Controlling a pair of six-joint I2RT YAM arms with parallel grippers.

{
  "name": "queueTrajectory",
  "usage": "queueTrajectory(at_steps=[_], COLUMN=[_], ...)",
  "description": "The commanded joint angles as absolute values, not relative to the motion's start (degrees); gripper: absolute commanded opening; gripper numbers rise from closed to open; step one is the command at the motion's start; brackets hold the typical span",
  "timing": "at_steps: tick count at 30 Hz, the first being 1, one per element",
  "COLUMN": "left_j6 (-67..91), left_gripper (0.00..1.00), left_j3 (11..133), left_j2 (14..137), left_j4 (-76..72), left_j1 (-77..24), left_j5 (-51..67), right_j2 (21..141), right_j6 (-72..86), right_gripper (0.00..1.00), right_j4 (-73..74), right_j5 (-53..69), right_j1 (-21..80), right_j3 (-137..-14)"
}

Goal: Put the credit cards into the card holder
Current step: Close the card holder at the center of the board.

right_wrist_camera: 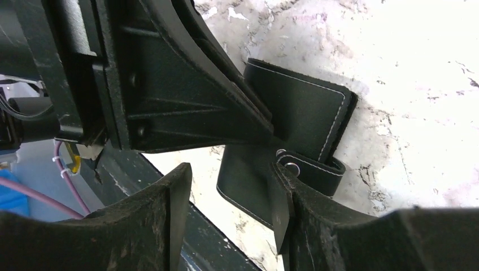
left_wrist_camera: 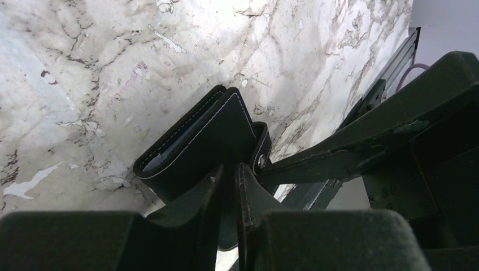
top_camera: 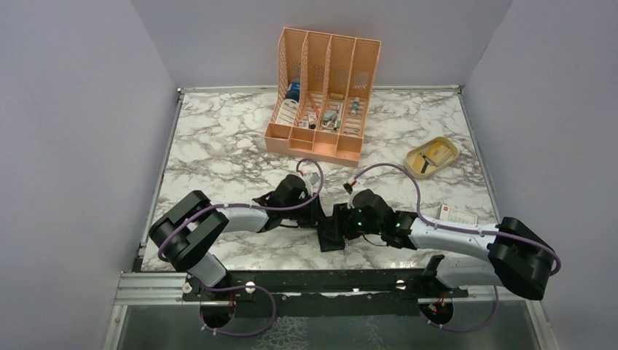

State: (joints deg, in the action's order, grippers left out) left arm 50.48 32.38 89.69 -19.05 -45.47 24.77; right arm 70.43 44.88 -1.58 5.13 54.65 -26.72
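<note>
The black card holder (top_camera: 332,238) stands partly unfolded on the marble table near the front middle, between my two grippers. In the left wrist view the card holder (left_wrist_camera: 197,138) shows white stitching and a snap tab. My left gripper (left_wrist_camera: 229,176) is shut on one of its flaps. My right gripper (right_wrist_camera: 230,182) is open, with a flap of the card holder (right_wrist_camera: 308,107) between its jaws and one fingertip (right_wrist_camera: 281,186) beside the snap button. A whitish credit card with red marks (top_camera: 458,214) lies flat on the table at the right. No dark cards show.
A tall orange slotted organizer (top_camera: 323,95) stands at the back middle. A beige oval dish (top_camera: 431,156) with small items sits at the right, behind the whitish card. The table's metal front rail (top_camera: 328,281) runs just behind the arm bases.
</note>
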Motion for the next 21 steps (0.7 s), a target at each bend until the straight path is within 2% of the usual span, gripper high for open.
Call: queueTrajectory(at_steps=[1,4,10,15,21], left_j6=[50.4,50.5,50.2,49.5,49.5], left_gripper=[0.18,0.18,0.18,0.19,0.18], left_j3=[31.3,31.0,31.0,30.8,31.2], left_j2=[87.5,87.5,87.1,87.1,87.3], left_j4=[-19.0,-19.0,-18.8,-18.3,-17.8], left_j1=[-45.6,-45.5,-45.6,-45.5,-45.6], left_j5=[23.9,23.9,24.1,24.0,23.9], right_j2=[69.7,68.2,65.3,65.1,65.9], right_j6=[43.0,42.2,42.1,40.9,43.2], right_gripper=[0.52,0.49,0.35,0.27,0.25], right_j4=[2.3,7.0,12.2,9.6,5.3], right_j5=[4.6,0.7,-1.8,7.0,12.5], right_j1=[54.6,54.6,51.7,42.6,41.0], right_j3=[-30.3,-31.7,-31.7,-28.0,-25.5])
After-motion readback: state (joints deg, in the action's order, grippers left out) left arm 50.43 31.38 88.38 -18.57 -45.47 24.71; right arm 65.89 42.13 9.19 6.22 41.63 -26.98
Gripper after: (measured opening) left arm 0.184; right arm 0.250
